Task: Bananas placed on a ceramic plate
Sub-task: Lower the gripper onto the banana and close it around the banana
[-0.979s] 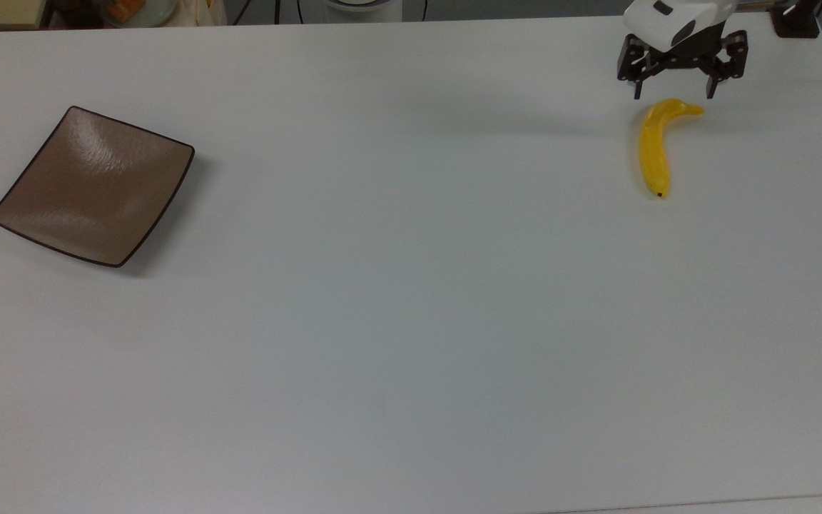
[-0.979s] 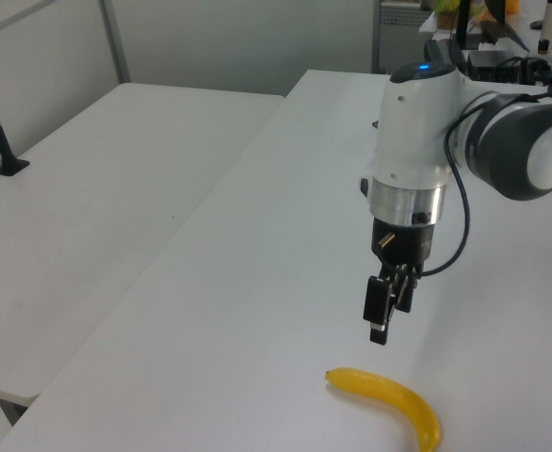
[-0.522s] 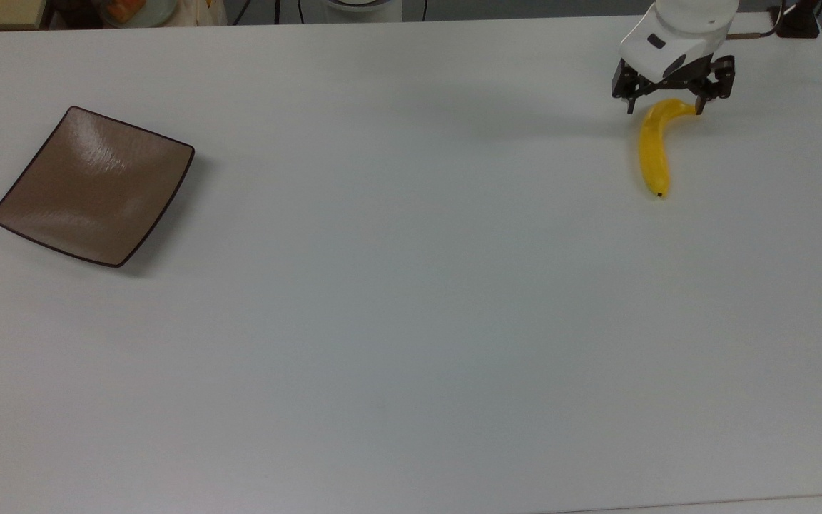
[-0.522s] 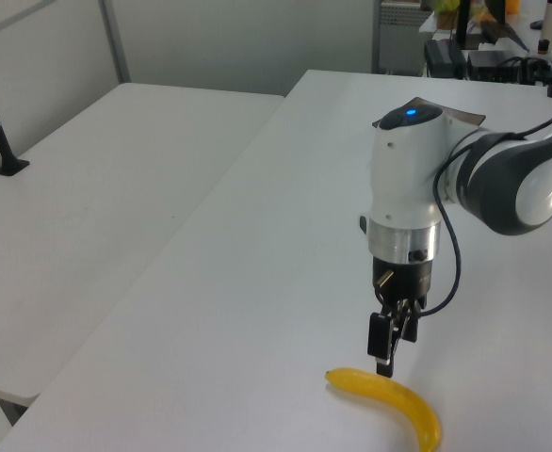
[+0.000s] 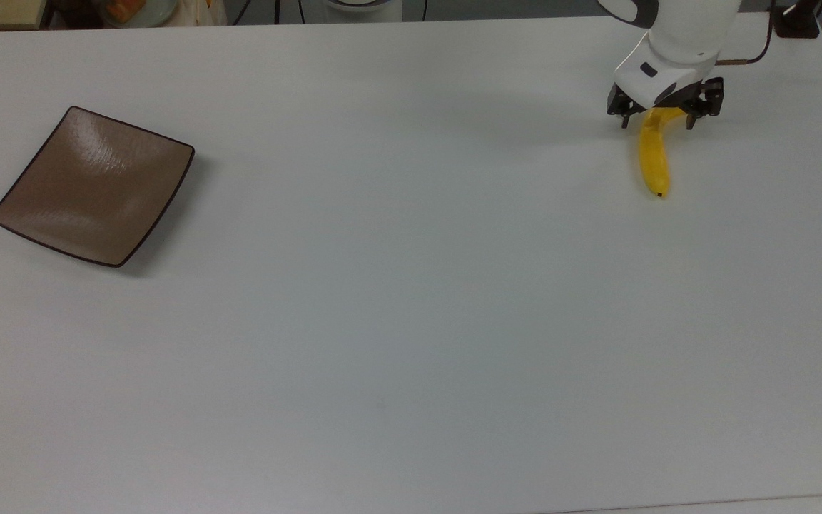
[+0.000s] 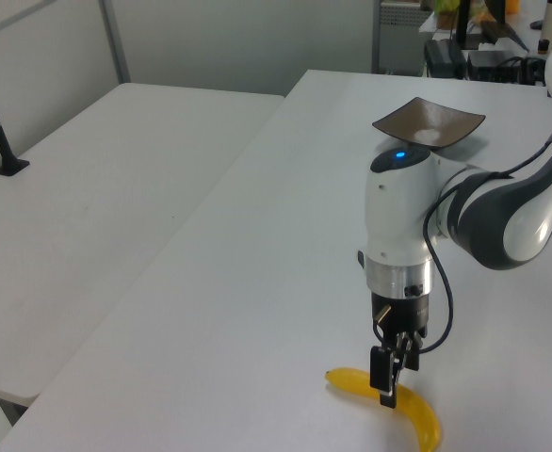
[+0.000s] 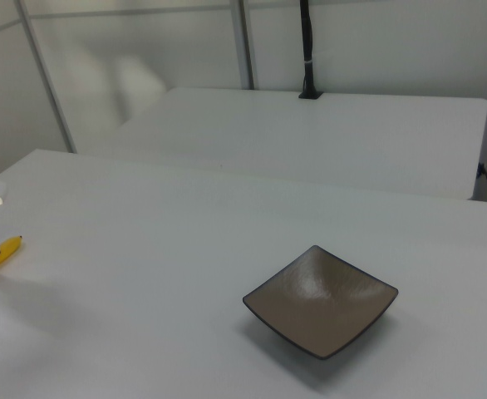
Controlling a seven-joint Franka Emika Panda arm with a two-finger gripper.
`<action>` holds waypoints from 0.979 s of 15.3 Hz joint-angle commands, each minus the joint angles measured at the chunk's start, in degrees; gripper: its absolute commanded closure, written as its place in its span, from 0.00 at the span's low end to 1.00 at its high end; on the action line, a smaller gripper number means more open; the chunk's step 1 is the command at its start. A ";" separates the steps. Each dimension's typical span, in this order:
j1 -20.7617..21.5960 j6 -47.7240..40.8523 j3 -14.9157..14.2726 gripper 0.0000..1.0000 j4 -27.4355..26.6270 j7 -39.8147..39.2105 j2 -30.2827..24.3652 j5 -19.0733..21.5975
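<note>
The banana (image 5: 654,160) lies flat on the white table (image 5: 411,321), far right in the top view. It runs up and down there, dark tip toward the bottom. The gripper (image 5: 658,123) stands open around its stem end. The shiny square brown plate (image 5: 93,185) sits far left.

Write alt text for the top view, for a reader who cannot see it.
A robot arm's open claw straddles the stem end of a yellow banana lying near the top view's upper right of a white table. A square brown plate sits far off at the top view's left.
</note>
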 commanded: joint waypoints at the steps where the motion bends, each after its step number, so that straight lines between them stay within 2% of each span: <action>1: 1.23 1.66 -0.17 0.00 -0.58 0.03 1.13 -1.23; 2: 1.23 1.66 -0.26 0.02 -0.58 0.03 1.48 -1.49; 3: 1.23 1.66 -0.17 0.30 -0.58 0.03 1.66 -2.45; 4: 1.23 1.66 -0.17 0.50 -0.49 0.03 1.75 -2.81; 5: 1.14 1.66 -0.17 0.63 -0.49 0.11 1.83 -2.90; 15: 0.79 1.48 -0.26 0.67 -0.14 0.03 1.66 -3.25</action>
